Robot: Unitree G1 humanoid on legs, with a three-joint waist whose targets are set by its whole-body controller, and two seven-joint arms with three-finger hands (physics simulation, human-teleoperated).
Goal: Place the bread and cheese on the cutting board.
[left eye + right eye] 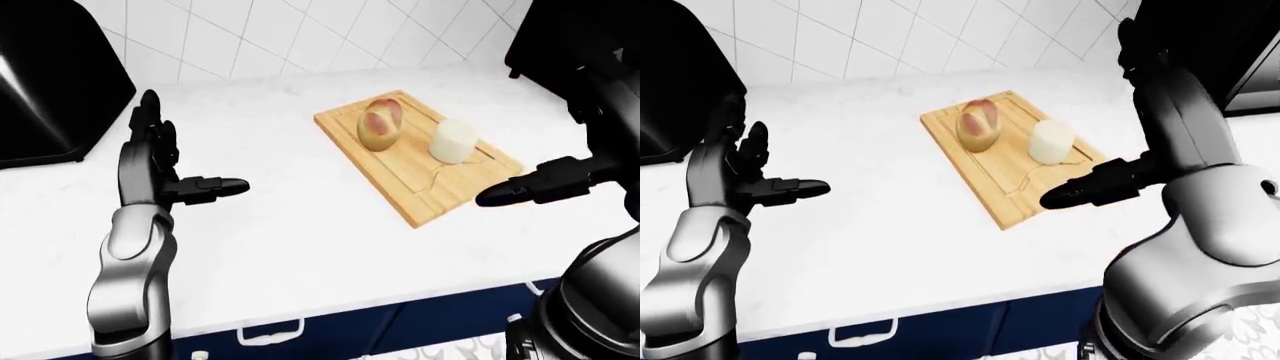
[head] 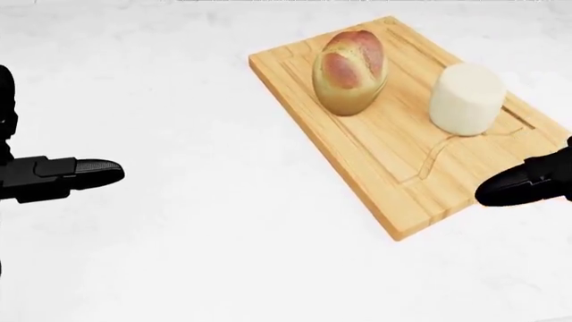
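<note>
Bread (image 2: 349, 71) and cheese (image 2: 466, 98) rest on the cutting board (image 2: 407, 176); both hands' fingers (image 1: 205, 188) open, empty. Right hand (image 1: 1095, 187), apparently hovering beside the board, could nudge it.

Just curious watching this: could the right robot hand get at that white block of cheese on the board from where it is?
Probably yes: the right robot hand hovers open beside the cheese, nothing between them.

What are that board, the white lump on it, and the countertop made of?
The rectangular tan cutting board looks like unvarnished wood: visible grain and a carved groove. The white cylindrical block, matte and smooth, is presumably the cheese. The white countertop has faint grey veining, suggesting marble or a lookalike. All are simulator renders.
</note>
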